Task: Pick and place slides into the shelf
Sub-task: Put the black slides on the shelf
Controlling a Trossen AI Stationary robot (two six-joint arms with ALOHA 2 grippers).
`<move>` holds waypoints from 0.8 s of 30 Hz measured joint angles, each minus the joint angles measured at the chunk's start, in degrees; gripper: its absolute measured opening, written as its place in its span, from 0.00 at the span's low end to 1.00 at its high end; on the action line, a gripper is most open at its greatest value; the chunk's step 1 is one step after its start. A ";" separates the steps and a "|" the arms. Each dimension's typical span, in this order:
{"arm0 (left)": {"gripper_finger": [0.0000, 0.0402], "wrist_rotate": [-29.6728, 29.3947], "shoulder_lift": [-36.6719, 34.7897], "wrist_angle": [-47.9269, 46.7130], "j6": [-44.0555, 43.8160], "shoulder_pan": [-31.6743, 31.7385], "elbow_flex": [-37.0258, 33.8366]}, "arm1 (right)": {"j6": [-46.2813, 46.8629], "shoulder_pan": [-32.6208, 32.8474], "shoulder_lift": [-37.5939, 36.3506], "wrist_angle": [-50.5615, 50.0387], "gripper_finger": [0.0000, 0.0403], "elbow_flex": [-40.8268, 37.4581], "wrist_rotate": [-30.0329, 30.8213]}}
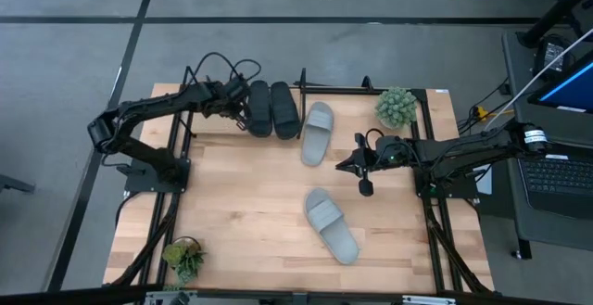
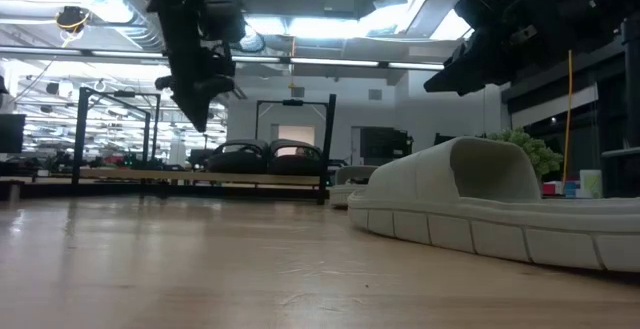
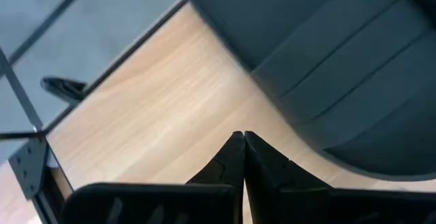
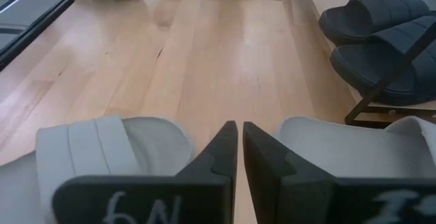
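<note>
Wooden tabletop [image 1: 241, 212] hosting a shoe-sorting job: the left gripper [image 1: 243, 110], fingers pressed together and holding nothing, is hovering beside two black slides [image 1: 271, 108] sitting in the shelf [image 1: 361, 89] along the far edge. The right gripper [image 1: 362, 168], nearly closed and empty, is hanging between two grey slides, one [image 1: 317, 133] by the shelf, the other [image 1: 332, 224] lying lengthwise toward the near edge, nearer this arm.
</note>
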 joint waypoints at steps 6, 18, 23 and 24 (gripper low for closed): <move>0.00 0.44 3.95 2.37 0.84 3.39 -0.02 | 0.00 -0.01 0.00 -0.02 0.07 0.00 0.00; 0.00 3.94 9.61 8.91 2.78 7.19 0.02 | 1.25 0.00 0.00 -0.04 0.07 0.00 -0.02; 0.00 5.01 9.61 9.85 2.78 7.46 0.02 | 1.25 0.00 0.00 -0.04 0.07 0.00 -0.02; 0.00 5.01 9.61 10.10 2.83 7.47 0.02 | 1.25 0.00 0.00 -0.04 0.07 0.00 -0.01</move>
